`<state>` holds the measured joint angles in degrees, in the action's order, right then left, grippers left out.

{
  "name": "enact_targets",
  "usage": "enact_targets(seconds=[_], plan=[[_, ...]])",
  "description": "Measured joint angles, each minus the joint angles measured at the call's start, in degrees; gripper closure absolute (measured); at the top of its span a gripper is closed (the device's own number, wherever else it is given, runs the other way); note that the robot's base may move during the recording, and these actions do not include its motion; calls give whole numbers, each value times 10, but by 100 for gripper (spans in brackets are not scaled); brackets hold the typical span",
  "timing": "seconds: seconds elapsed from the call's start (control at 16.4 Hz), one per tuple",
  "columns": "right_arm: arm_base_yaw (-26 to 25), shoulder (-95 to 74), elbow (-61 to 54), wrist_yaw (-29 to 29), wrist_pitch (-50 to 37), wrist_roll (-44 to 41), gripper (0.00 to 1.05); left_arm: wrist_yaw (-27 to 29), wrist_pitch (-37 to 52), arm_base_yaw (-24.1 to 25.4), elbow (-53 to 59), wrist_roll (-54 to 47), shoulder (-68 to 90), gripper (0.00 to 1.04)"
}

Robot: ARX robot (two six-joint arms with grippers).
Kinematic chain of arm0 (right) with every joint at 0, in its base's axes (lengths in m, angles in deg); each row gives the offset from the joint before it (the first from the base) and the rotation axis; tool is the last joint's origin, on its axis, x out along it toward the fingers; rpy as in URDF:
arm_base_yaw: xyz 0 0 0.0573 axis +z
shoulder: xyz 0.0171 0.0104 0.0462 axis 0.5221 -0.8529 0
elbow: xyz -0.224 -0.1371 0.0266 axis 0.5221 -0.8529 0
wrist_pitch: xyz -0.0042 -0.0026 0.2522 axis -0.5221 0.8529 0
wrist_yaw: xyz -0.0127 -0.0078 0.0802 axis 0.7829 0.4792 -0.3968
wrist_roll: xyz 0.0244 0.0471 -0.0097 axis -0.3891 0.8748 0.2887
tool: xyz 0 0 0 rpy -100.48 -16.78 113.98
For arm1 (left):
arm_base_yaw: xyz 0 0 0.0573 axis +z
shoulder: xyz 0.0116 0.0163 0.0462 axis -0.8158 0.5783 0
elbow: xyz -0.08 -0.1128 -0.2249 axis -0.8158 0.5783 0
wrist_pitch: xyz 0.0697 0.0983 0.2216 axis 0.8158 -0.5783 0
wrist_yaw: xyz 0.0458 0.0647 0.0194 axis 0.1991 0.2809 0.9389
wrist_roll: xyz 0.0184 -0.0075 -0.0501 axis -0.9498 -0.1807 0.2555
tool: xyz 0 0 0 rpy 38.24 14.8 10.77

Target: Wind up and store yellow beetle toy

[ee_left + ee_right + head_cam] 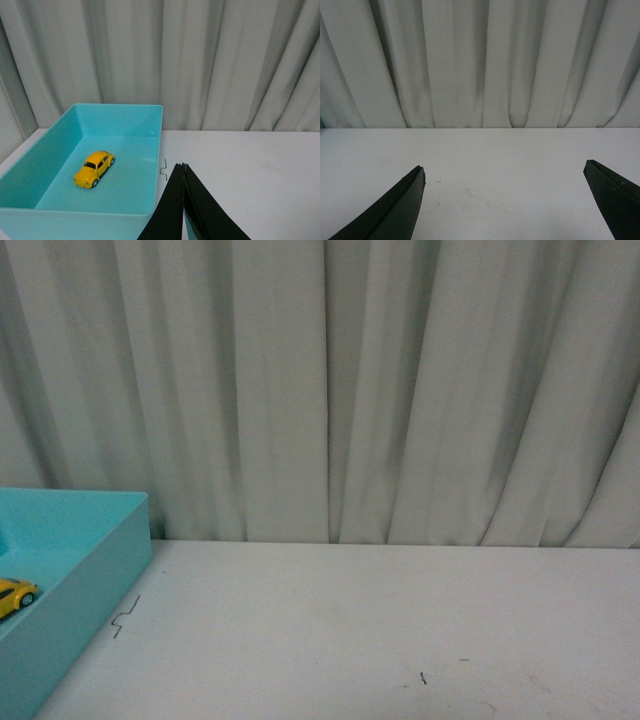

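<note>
The yellow beetle toy [94, 168] stands on its wheels on the floor of the turquoise bin [150, 200], clear of the walls. In the front view only its rear end [14, 595] shows at the left edge, inside the bin [100, 570]. My left gripper [181, 166] is shut and empty, above the white table just outside the bin's right wall, apart from the toy. My right gripper [505, 170] is open and empty above bare white table. Neither arm shows in the front view.
A small dark bent wire [163, 167] lies on the white table [380, 630] beside the bin, also in the front view [125, 617]. Grey curtain [330, 390] hangs along the table's far edge. Faint scuffs [467, 191] mark the tabletop.
</note>
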<state>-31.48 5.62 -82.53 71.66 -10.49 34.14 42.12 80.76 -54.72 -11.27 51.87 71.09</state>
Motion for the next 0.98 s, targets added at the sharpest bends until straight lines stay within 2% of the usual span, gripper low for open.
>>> enact_targets(seconds=[0.18, 0.31, 0.67, 0.85, 0.98], plan=[[0, 0, 0, 0, 0, 0, 7, 0, -29, 0, 0, 0, -28, 103], [0, 0, 0, 0, 0, 0, 7, 0, -132, 0, 0, 0, -119, 103], [0, 0, 0, 0, 0, 0, 7, 0, -131, 0, 0, 0, -124, 103], [0, 0, 0, 0, 0, 0, 7, 0, -131, 0, 0, 1, -124, 68], [0, 0, 0, 0, 0, 0, 7, 0, -131, 0, 0, 1, -124, 49]])
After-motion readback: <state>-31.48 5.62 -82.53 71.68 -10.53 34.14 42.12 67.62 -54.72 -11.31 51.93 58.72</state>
